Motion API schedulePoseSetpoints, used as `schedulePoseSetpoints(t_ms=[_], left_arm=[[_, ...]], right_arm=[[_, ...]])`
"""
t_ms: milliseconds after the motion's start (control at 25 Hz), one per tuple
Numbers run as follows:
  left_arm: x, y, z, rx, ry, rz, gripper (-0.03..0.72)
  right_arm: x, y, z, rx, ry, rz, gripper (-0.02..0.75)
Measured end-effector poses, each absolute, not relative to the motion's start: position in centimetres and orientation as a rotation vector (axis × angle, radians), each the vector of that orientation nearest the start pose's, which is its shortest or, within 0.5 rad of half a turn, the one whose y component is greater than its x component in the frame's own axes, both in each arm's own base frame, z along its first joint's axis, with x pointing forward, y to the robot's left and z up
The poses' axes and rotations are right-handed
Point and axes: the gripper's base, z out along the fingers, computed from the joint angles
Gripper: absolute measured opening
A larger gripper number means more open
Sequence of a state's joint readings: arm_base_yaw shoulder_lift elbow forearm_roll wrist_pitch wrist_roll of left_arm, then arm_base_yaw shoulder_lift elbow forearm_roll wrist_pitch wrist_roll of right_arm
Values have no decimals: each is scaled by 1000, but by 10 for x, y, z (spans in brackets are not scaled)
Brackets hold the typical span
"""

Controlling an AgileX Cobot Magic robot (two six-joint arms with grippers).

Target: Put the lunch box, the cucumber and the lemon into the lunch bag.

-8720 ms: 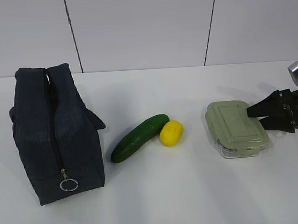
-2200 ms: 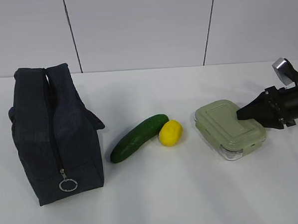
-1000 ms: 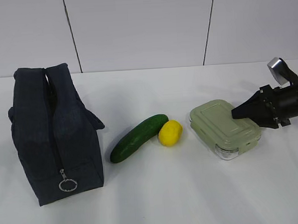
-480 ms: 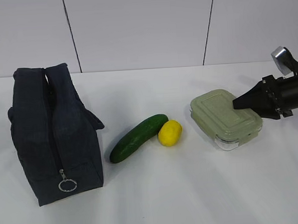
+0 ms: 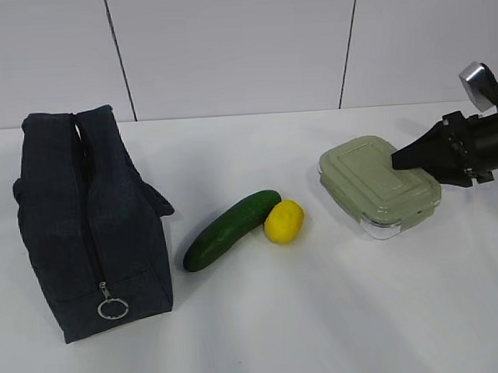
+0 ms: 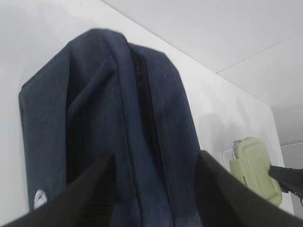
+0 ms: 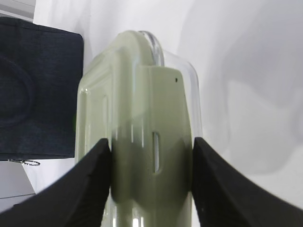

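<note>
The lunch box (image 5: 379, 185) has risen off the surface (image 5: 323, 316), clamped between the right gripper (image 5: 395, 157) fingers, while cucumber (image 5: 231, 229), lemon (image 5: 284, 221) and unzipped lunch bag (image 5: 92, 220) wait far beyond them; left gripper (image 6: 154, 189) fingers hang spread, empty.

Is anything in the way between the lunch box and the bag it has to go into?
Yes. The cucumber and the lemon lie on the table between the lunch box, held by the right tool, and the lunch bag. The bag's top zipper looks open.
</note>
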State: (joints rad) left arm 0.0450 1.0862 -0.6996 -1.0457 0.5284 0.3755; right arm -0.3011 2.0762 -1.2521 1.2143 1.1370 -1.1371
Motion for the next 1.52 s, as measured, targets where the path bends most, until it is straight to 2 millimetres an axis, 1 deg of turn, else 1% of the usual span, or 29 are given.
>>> schedulePoseSetpoints(t_ms=[160, 280, 400, 480, 560, 600, 680, 720, 760, 800, 960, 1120, 1240, 1400, 1520], left_arm=[[250, -30, 288, -453, 2177, -831, 391], [272, -32, 276, -462, 2236, -860, 391], [287, -33, 258, -474, 2311, -880, 391], [292, -33, 248, -492, 2343, -880, 386], [295, -33, 241, -509, 2360, -885, 344], [296, -33, 240, -518, 2361, -890, 291], [296, -33, 240, -526, 2357, -898, 134], [296, -33, 240, -525, 2355, -898, 75], [296, -33, 240, -524, 2354, -898, 32], [297, -34, 240, -525, 2357, -901, 10], [295, -35, 240, -518, 2366, -929, -3], [293, -37, 242, -504, 2372, -948, -4], [290, -37, 250, -500, 2357, -947, -4], [289, -38, 261, -479, 2384, -922, -4], [289, -46, 275, -438, 2392, -900, -4]], right_arm=[[386, -39, 152, -110, 2407, 1217, 398], [386, -39, 152, -110, 2407, 1217, 398], [386, -39, 152, -109, 2408, 1218, 398], [386, -39, 152, -109, 2408, 1218, 398], [386, -39, 152, -108, 2408, 1218, 398], [386, -39, 152, -108, 2408, 1218, 398], [386, -39, 152, -108, 2408, 1218, 398], [386, -39, 152, -108, 2408, 1218, 398], [386, -39, 152, -108, 2408, 1218, 398], [386, -39, 152, -108, 2408, 1218, 398], [386, -39, 153, -94, 2405, 1224, 398], [386, -38, 159, -88, 2388, 1222, 398], [386, -38, 166, -78, 2370, 1220, 398], [386, -36, 173, -67, 2363, 1222, 398], [386, -29, 179, -82, 2358, 1228, 398]])
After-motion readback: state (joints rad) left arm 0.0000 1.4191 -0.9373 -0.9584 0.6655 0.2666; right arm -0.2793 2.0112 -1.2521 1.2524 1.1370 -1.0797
